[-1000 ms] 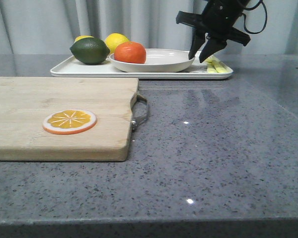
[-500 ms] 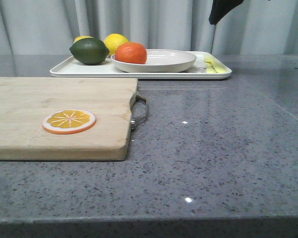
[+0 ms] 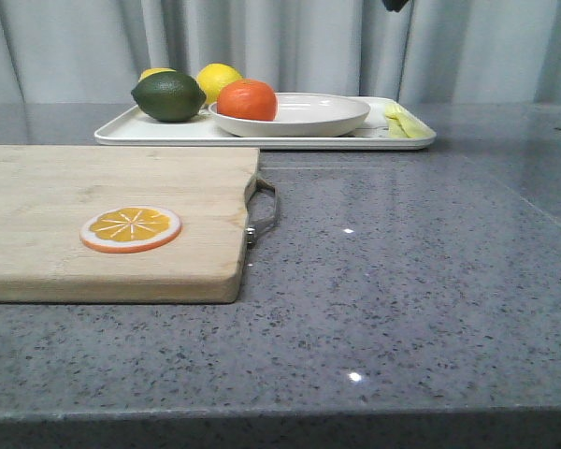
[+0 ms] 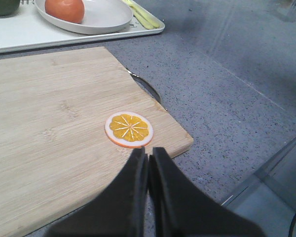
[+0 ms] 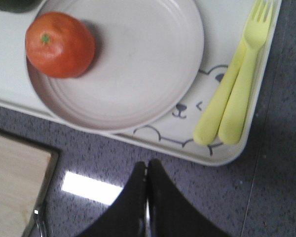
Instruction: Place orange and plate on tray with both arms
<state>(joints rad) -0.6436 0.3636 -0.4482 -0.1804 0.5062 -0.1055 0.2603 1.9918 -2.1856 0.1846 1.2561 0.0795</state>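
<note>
The orange (image 3: 247, 99) lies in the off-white plate (image 3: 304, 116), at its left side, and the plate sits on the white tray (image 3: 168, 132) at the back of the table. The right wrist view shows the orange (image 5: 59, 45), the plate (image 5: 133, 74) and the tray's bear drawing (image 5: 187, 113) from above. My right gripper (image 5: 147, 164) is shut and empty, high above the tray's near edge; only a dark tip (image 3: 394, 5) shows at the top of the front view. My left gripper (image 4: 148, 152) is shut and empty above the wooden board's near corner.
A dark green lime (image 3: 169, 95) and yellow lemons (image 3: 219, 79) sit on the tray's left part. A yellow fork and knife (image 5: 237, 89) lie on its right part. The wooden cutting board (image 3: 93, 224) with an orange slice disc (image 3: 131, 229) fills the near left.
My right gripper has let go of the plate's right rim, risen up out of the front view and shut. The plate with the orange stays on the tray.
</note>
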